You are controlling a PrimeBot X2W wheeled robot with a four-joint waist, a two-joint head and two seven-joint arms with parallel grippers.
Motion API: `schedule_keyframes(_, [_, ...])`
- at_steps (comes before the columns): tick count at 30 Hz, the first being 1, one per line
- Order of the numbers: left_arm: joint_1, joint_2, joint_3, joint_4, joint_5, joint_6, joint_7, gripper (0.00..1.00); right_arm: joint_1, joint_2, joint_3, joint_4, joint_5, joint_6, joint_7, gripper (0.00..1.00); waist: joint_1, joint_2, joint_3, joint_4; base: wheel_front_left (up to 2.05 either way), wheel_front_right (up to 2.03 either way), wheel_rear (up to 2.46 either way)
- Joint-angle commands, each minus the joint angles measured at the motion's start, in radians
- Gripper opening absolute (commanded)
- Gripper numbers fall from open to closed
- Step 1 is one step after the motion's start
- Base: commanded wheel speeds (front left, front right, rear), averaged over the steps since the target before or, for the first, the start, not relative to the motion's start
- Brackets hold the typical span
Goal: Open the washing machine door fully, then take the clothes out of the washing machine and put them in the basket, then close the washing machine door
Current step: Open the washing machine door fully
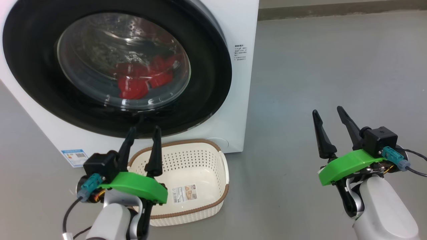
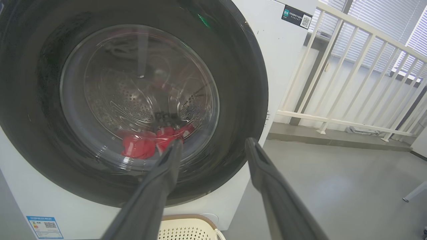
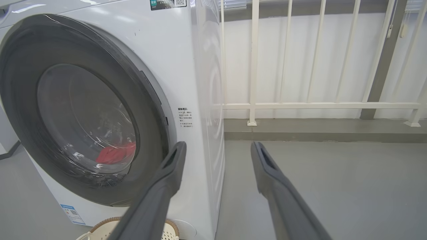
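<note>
Now your left pincer (image 1: 144,128) points upward with its fingers apart and empty, at the left end of the cream-white perforated plastic basket (image 1: 213,201). Your right pincer (image 1: 327,110) hangs well to the right, also spread and holding nothing. Beyond the left one, the round black-rimmed glass door (image 1: 206,66) sits shut on the big white washing machine (image 1: 242,23), with the bright red fabric clothes (image 1: 140,81) behind the glass. The basket stands on the grey floor (image 1: 317,66); a white railing (image 3: 253,66) runs behind.

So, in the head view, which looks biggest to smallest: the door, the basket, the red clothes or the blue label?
washing machine door
basket
red clothes
blue label
The clothes sit deeper, behind the door, so they may really be bigger.
</note>
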Motion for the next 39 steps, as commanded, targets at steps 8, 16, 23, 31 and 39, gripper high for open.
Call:
schedule_keyframes(8, [-0.023,0.018,0.009,-0.086,0.004,0.015,-0.012,1.0,-0.059,0.002,-0.001,-0.033,0.007,0.006,-0.006,1.0,0.0,-0.0001,0.056,0.027,0.0,0.0,0.0])
schedule_keyframes(16, [-0.024,0.022,-0.012,-0.148,0.017,0.02,-0.007,1.0,-0.112,0.002,-0.019,-0.034,0.006,0.006,-0.006,0.0,0.0,-0.0001,0.121,0.051,0.0,0.0,0.0])
schedule_keyframes(23, [-0.028,0.029,-0.023,-0.236,0.021,0.027,0.01,1.0,-0.191,0.002,-0.025,-0.031,0.083,0.006,-0.006,0.0,0.0,-0.0001,0.196,0.066,0.0,0.0,0.0])
schedule_keyframes(31, [-0.034,0.036,-0.039,-0.318,0.037,0.036,0.008,1.0,-0.311,0.002,-0.002,0.008,0.296,0.006,0.032,0.0,0.0,-0.0001,0.274,0.079,0.0,0.0,0.0])
schedule_keyframes(39, [-0.041,0.041,-0.061,-0.401,0.058,0.049,0.021,1.0,-0.4,0.002,-0.005,0.015,0.448,0.006,0.112,0.0,0.0,-0.0001,0.345,0.097,0.0,0.0,0.0])
